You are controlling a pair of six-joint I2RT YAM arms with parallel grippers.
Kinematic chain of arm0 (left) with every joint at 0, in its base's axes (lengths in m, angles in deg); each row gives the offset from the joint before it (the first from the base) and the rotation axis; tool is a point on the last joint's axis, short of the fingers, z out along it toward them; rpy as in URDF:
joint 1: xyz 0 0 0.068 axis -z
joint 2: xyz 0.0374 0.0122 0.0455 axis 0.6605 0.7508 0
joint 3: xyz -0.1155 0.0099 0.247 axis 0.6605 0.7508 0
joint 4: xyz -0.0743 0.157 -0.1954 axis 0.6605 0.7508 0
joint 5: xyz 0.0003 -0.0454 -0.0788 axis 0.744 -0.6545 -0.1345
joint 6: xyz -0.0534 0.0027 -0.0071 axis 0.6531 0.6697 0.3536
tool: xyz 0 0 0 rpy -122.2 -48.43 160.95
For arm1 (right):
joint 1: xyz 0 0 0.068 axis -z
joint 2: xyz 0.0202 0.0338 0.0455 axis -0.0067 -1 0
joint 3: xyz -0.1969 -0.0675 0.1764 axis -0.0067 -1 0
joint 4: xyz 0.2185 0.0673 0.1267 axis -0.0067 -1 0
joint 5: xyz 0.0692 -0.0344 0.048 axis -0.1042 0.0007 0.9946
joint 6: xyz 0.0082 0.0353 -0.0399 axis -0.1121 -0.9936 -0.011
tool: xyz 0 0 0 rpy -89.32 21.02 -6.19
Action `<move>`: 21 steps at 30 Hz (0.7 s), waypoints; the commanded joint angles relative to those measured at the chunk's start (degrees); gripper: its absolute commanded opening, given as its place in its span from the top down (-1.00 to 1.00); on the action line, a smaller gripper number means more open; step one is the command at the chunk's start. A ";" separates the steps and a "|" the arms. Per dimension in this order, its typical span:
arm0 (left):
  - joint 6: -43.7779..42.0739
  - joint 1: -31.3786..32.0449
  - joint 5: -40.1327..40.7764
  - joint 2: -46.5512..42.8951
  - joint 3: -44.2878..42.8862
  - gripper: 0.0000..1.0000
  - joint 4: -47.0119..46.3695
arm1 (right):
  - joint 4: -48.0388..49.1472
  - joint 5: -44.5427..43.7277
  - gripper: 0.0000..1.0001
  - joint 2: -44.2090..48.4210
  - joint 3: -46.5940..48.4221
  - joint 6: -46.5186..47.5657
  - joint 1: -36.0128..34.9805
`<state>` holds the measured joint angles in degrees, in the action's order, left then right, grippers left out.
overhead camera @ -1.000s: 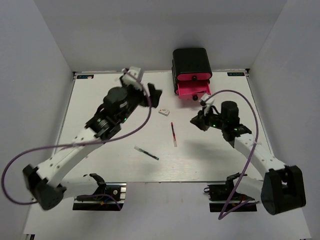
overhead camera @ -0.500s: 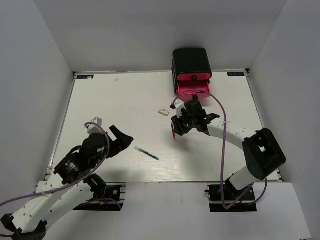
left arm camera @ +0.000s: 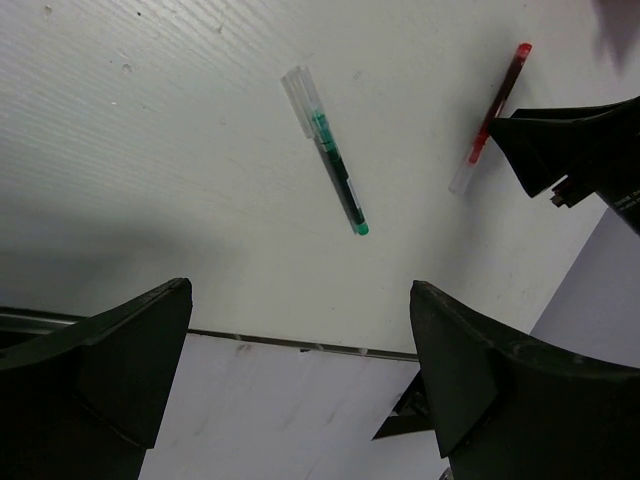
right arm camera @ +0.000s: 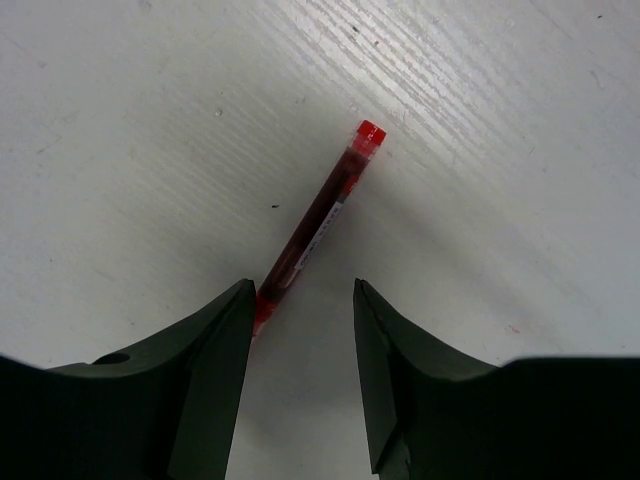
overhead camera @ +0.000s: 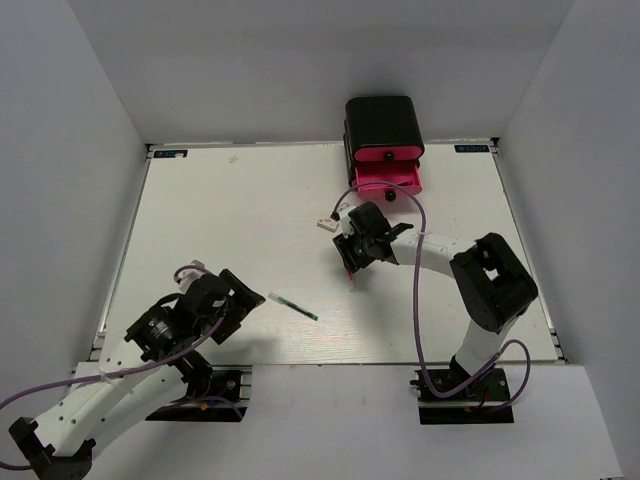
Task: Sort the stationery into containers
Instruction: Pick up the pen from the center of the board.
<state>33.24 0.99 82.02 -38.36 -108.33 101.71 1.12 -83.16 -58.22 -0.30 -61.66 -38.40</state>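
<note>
Overhead view: the right end effector (overhead camera: 352,256) sat low over the white surface (overhead camera: 220,220), covering most of the thin red pen (overhead camera: 351,282); only the near end showed.

Right wrist view gave what the overhead hid: the fingers (right arm camera: 205,380) were spread apart with the red pen lying slantwise on the surface, its lower end between them and close to the left-hand finger. Contact could not be judged. Nothing was gripped.

The left end effector (overhead camera: 236,300) hung near the front left of the surface, jaws wide, holding nothing. Its wrist view showed the dark teal pen (left arm camera: 335,170) flat on the surface with its clear cap end pointing away, the red pen well to the right, and a dark tip of the right end effector beside it.

A tiny white block (overhead camera: 327,224) lay just beyond the right end effector. The glossy black case (overhead camera: 383,122) stood at the far edge, its pink-red drawer (overhead camera: 386,180) pulled out.
</note>
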 commanded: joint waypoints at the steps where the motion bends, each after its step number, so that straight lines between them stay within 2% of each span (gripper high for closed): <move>1: 2.25 -0.23 -0.54 -0.46 1.34 -0.99 -0.63 | -0.19 -1.37 0.00 -1.55 2.62 -0.93 -0.39; 10: 3.39 -0.23 -2.20 3.13 2.57 -0.99 -2.74 | -1.51 0.83 0.00 -6.12 4.65 -0.93 -0.30; 12: 3.39 -0.23 -2.81 3.66 2.57 -0.99 -3.79 | -2.56 2.58 0.09 -6.82 4.91 -0.93 -0.04; 16: 3.39 -0.23 -4.23 5.33 3.19 -0.99 -7.39 | -3.00 2.94 0.49 -6.56 4.39 -0.05 0.31; 18: 3.91 -0.23 -4.84 6.56 3.19 -0.99 -8.10 | -3.09 3.11 0.60 -4.99 4.12 0.74 0.32; 19: 3.92 -0.23 -5.54 7.26 3.19 -0.99 -8.80 | -3.09 4.33 0.68 -4.37 4.29 2.74 0.40; 21: 3.92 -0.23 -6.16 9.37 3.19 -0.99 -9.50 | -4.49 8.97 0.74 -1.57 4.82 7.91 0.49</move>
<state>36.50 0.99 77.45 -30.73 -105.49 94.98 0.77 -80.60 -62.77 4.14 -59.26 -37.77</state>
